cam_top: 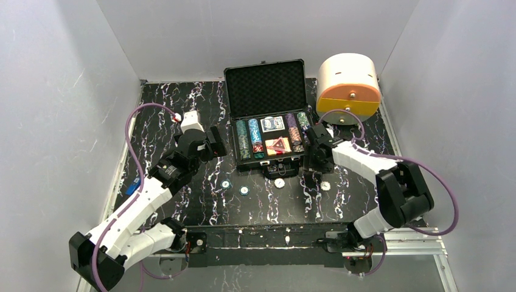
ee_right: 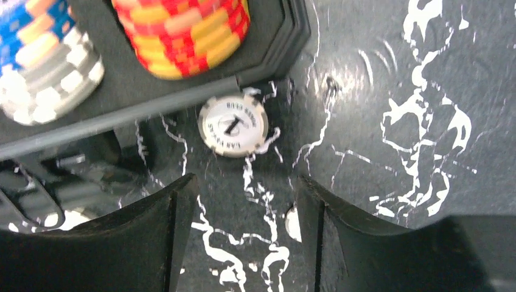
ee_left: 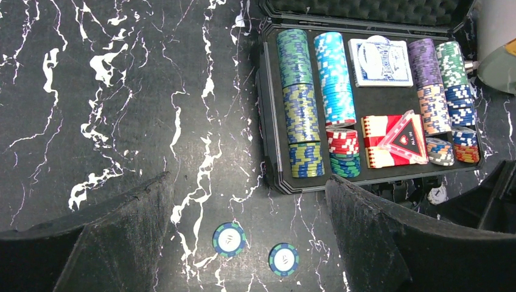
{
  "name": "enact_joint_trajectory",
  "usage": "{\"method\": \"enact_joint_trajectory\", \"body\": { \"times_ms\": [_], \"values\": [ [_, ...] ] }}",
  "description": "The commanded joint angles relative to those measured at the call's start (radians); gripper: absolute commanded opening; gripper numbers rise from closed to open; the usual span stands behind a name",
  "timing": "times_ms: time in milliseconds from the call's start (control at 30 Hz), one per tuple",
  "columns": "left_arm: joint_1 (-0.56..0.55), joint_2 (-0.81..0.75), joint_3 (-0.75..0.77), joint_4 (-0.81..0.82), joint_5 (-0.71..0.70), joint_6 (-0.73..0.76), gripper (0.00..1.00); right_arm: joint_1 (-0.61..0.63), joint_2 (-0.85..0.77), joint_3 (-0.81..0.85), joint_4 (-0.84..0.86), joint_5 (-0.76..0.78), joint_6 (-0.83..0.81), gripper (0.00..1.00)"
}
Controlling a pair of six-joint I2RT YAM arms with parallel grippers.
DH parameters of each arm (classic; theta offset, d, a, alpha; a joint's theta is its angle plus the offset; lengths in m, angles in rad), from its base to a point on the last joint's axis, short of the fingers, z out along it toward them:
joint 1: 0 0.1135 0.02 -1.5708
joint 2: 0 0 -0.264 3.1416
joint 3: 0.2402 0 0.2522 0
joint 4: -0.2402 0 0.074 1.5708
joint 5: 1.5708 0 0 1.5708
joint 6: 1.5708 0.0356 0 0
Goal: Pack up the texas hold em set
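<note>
Nearest you, count five loose pieces on the tabletop [cam_top: 201, 204]: two green-rimmed chips [ee_left: 229, 238] and three white discs [ee_right: 233, 126]. Your left pincer [ee_left: 248, 182] gapes wide and empty over the green pair. Your right pincer [ee_right: 246, 182] stands apart, gripping nothing, just short of one white disc by the case front.

Beyond, mid-tabletop: one open briefcase [cam_top: 264, 88] with four chip rows [ee_left: 301, 103], one blue deck [ee_left: 380, 62], one red deck [ee_left: 372, 143] and one red triangle [ee_left: 406, 139] lying on it. Far right: one white-and-orange box [cam_top: 348, 85].

Tabletop black, white-veined; pale walls [cam_top: 61, 91] on three sides.
</note>
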Motion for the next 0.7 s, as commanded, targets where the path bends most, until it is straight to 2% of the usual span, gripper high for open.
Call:
{"method": "enact_joint_trajectory", "body": {
  "times_ms": [0, 233, 533, 667],
  "values": [
    [0.004, 0.010, 0.000, 0.011, -0.022, 0.009, 0.92, 0.001, 0.098, 0.077, 0.065, 0.073, -0.025, 0.69],
    [0.004, -0.002, 0.004, 0.001, -0.034, 0.020, 0.92, 0.001, 0.168, 0.101, 0.145, 0.101, -0.042, 0.68],
    [0.004, -0.002, -0.002, -0.002, -0.037, 0.023, 0.92, -0.018, 0.204, 0.060, 0.164, 0.057, -0.038, 0.45],
    [0.004, -0.002, -0.004, -0.004, -0.041, 0.025, 0.92, -0.018, 0.173, 0.048, 0.132, 0.063, -0.032, 0.41]
  ]
}}
